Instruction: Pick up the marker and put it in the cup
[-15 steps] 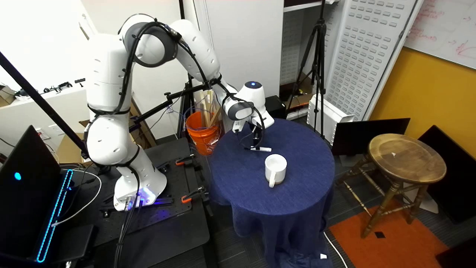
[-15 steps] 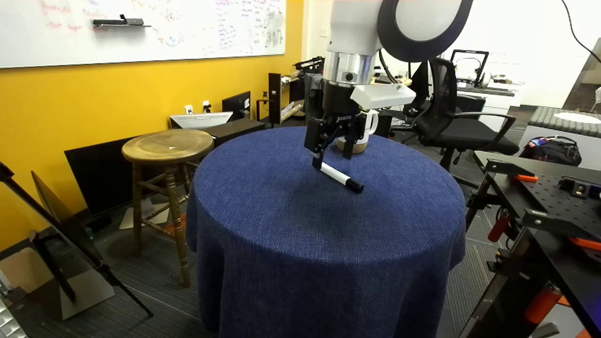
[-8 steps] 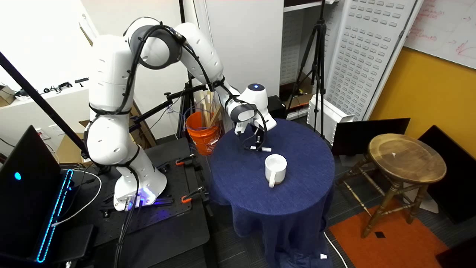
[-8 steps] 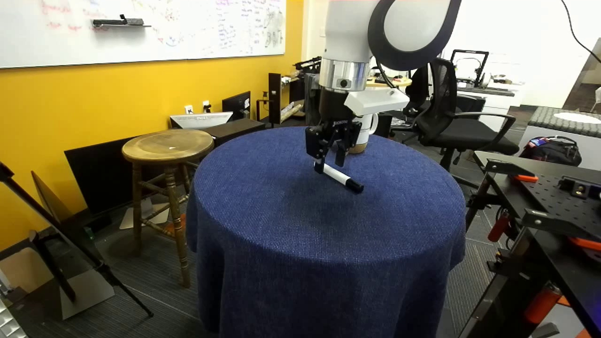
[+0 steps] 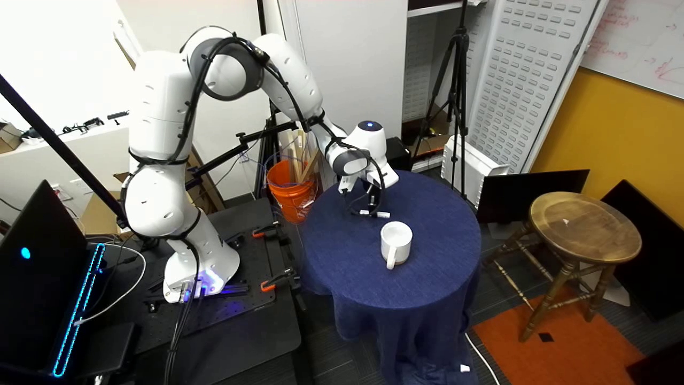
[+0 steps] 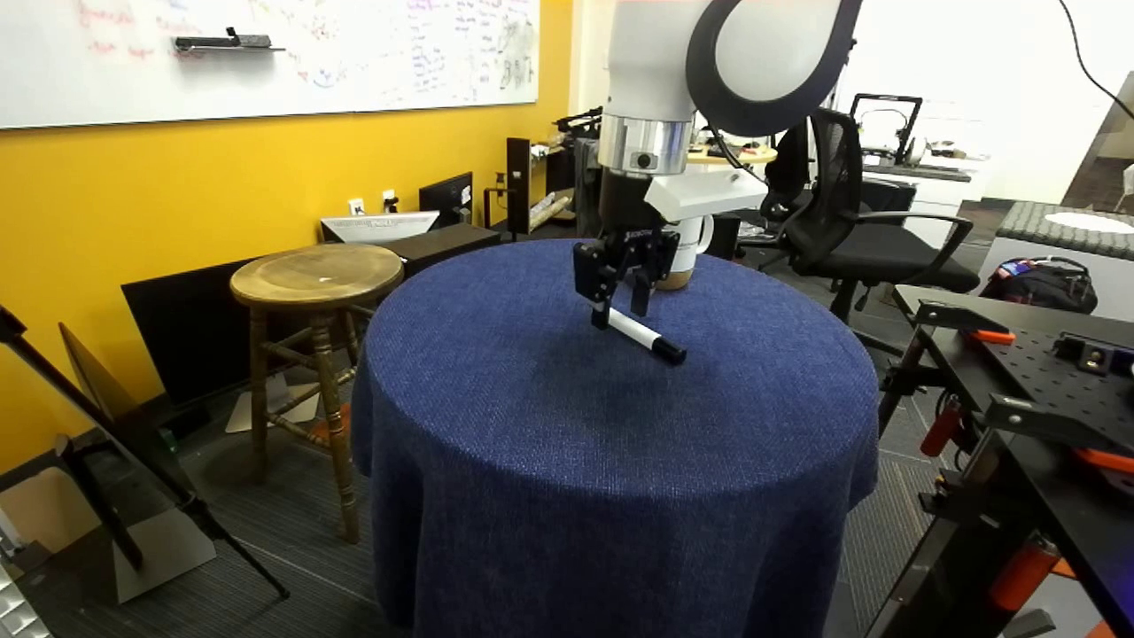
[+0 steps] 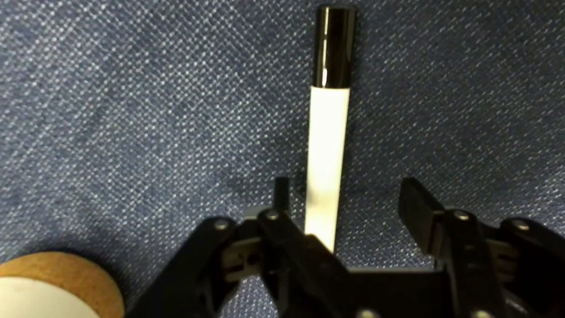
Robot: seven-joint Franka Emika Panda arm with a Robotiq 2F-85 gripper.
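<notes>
White, black-ended marker (image 7: 328,132) flat on the blue-draped worktop (image 5: 438,267), hand (image 7: 345,194) spread astride it.
Wrist view: cloth (image 7: 154,110) shows along both flanks, a narrow gap from marker to hand at view left, a wider one at view right. White cup (image 5: 395,243) upright near the marker, apart from it, around mid-worktop; both sit well inside the round edge.

in an exterior view we see, upper left, a glossy white rounded arm (image 5: 157,107) with dark grey joint rings (image 5: 253,76), strapped black cables (image 5: 200,80) and, nearer the centre, a blue light (image 5: 370,125). in an exterior view, top centre, we find a shiny silver collar (image 6: 644,142) and an angular white housing (image 6: 707,193). low in the wrist view we see a black jointed gripper (image 7: 344,191) with small silver screws (image 7: 221,224).
</notes>
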